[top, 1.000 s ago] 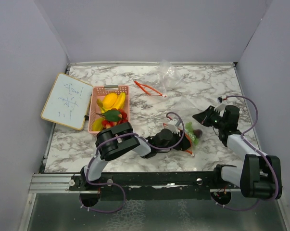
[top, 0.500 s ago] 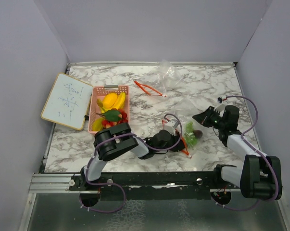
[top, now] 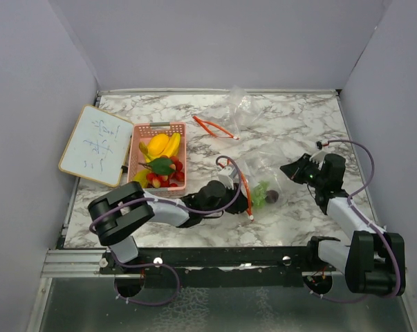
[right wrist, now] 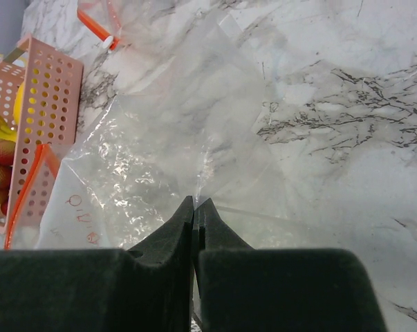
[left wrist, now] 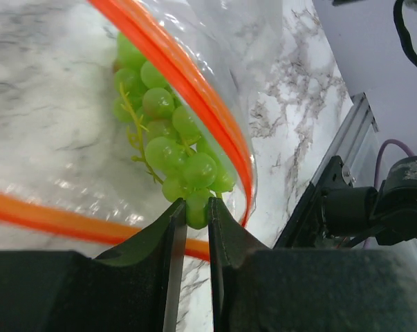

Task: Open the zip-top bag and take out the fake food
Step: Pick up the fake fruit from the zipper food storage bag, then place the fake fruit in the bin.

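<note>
Fake food [top: 263, 196]: a bunch of green grapes [left wrist: 168, 142] and, just beside it, a dark purple piece [top: 273, 198] lie at the mouth of the zip-top bag [top: 263, 162], about four o'clock from the table's middle.
Bag mouth: the orange zip [left wrist: 194, 90] gapes, its two lips apart with the grapes between them.
Left gripper [left wrist: 196, 211]: reaches in from the bag's nine o'clock side, jaws nipped on the lowest grape of the bunch.
Right gripper [right wrist: 195, 205]: at the bag's three o'clock end, jaws pressed together on a fold of the clear plastic, pinning it.
Pink basket [top: 158, 128]: at nine o'clock from the bag, holding yellow, red and green toy pieces.
Second bag [top: 239, 104]: crumpled at twelve o'clock, near the back wall.
Done, I'd say: the bag is opened and the grapes are gripped.
Left, I'd say: draw the grapes clear of the zip, then fetch the purple piece.
</note>
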### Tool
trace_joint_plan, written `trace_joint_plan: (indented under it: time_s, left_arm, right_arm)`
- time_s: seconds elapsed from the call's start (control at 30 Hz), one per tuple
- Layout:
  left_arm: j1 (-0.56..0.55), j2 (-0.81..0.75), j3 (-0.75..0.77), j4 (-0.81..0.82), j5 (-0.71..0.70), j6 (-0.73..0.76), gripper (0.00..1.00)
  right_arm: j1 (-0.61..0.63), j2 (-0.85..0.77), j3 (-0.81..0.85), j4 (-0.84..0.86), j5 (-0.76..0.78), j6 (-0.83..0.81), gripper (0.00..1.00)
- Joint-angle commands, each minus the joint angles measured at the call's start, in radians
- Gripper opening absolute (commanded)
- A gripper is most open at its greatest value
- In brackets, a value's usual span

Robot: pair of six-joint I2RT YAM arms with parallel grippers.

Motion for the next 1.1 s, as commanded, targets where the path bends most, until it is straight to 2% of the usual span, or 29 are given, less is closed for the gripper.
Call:
trace_joint_plan:
  time_s: [0.0, 0.37, 0.6, 0.8, 1.07]
  left_arm:
    - [0.064, -0.139, -0.079, -0.11, -0.016, 0.025, 0.2]
    - [0.219, -0.539, -0.151, -0.497, -0.088, 0.13, 0.22]
    - [0.292, -0.711, -0.055, -0.744, -0.153, 0.205, 0.22]
    - [0.369, -0.725, 0.094, -0.912, -0.328, 0.301, 0.23]
    - [0.624, -0.587, 0.271, -0.848, -0.221, 0.388, 0.23]
  right_arm:
    - [-0.006, -0.027, -0.013, 0.005, 0.075, -0.017, 0.02]
    - [-0.006, -0.036, -0.008, -0.005, 0.105, -0.019, 0.02]
    - [-0.006, -0.026, -0.009, -0.002, 0.092, -0.021, 0.02]
    - [-0.006, -0.022, -0.011, 0.002, 0.081, -0.021, 0.02]
    - [-0.006, -0.008, -0.014, 0.008, 0.07, -0.024, 0.02]
